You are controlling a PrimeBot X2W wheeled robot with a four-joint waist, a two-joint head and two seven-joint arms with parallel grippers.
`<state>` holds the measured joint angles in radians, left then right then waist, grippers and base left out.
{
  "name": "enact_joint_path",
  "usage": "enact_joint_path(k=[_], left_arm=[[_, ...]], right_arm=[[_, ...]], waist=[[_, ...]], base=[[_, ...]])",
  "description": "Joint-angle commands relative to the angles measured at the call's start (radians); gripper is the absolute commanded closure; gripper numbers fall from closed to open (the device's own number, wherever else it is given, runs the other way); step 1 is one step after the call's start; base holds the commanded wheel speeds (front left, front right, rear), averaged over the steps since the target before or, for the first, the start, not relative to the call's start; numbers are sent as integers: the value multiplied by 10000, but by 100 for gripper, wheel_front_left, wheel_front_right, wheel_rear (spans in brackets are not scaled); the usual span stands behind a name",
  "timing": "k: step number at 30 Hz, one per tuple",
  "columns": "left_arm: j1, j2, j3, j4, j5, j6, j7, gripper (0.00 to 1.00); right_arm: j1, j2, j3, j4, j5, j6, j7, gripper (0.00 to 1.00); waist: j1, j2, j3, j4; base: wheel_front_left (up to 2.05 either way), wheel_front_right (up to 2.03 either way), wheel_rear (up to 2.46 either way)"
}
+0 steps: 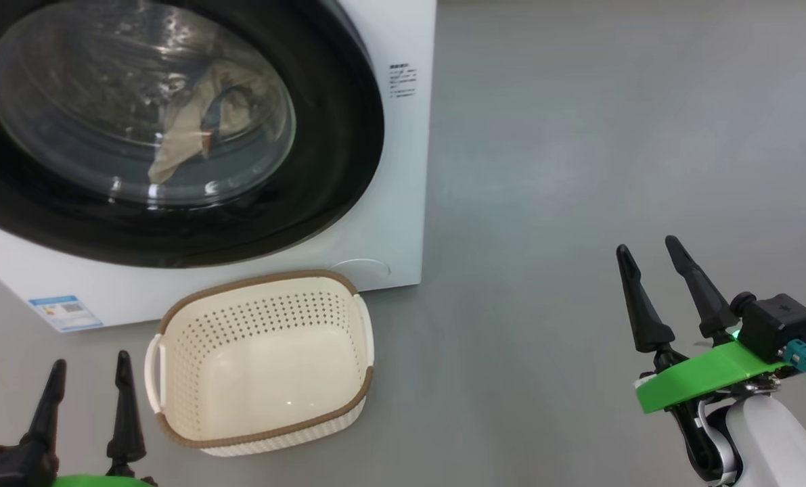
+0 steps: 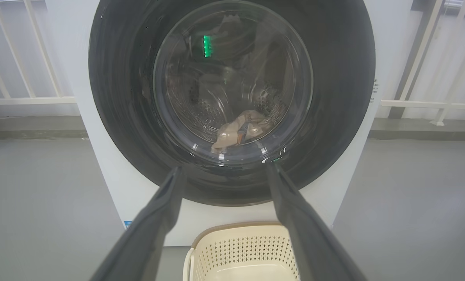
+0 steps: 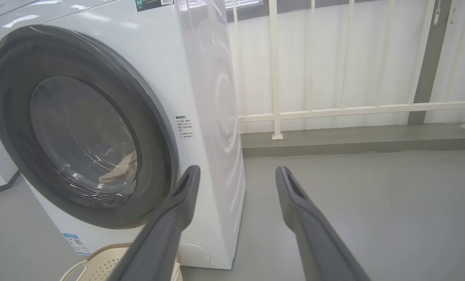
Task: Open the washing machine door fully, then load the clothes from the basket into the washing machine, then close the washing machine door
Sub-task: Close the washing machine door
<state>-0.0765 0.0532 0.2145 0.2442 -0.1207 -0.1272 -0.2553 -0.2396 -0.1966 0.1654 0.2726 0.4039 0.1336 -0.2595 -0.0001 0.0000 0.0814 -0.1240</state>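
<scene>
Your left gripper (image 1: 91, 360) was spread wide with nothing in it, hanging just left of the basket (image 1: 260, 277) and aimed straight at the washer (image 1: 403, 203). Your right gripper (image 1: 647, 245) was the same deal: fingers wide apart, holding nothing, out over bare floor (image 1: 578, 169) well to the right of the washer. The door (image 1: 348, 135) looked shut, its black ring flush against the white front. The clothes (image 1: 193, 128) were behind the glass, a crumpled cream bundle with a bit of blue and orange, low in the drum. The basket sat on the floor just in front of the washer's bottom edge, near its right front corner, and you could see its plain cream bottom. I couldn't tell whether it touched the washer. A blue label (image 1: 64, 311) sat low on the front, to the basket's left.
</scene>
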Motion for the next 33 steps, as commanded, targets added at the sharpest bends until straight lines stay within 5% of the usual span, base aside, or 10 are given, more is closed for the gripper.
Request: enact_joint_path(k=[1, 33], left_arm=[[-78, 307, 387, -116, 16, -28, -65, 0], [377, 221, 1116, 109, 193, -34, -65, 0]], right_arm=[[44, -95, 143, -250, -89, -29, -23, 0], [611, -65, -327, -468, -194, -29, -23, 0]], waist=[[1, 0, -137, -192], [1, 0, -435, -376]], base=[[0, 0, 0], [0, 0, 0]])
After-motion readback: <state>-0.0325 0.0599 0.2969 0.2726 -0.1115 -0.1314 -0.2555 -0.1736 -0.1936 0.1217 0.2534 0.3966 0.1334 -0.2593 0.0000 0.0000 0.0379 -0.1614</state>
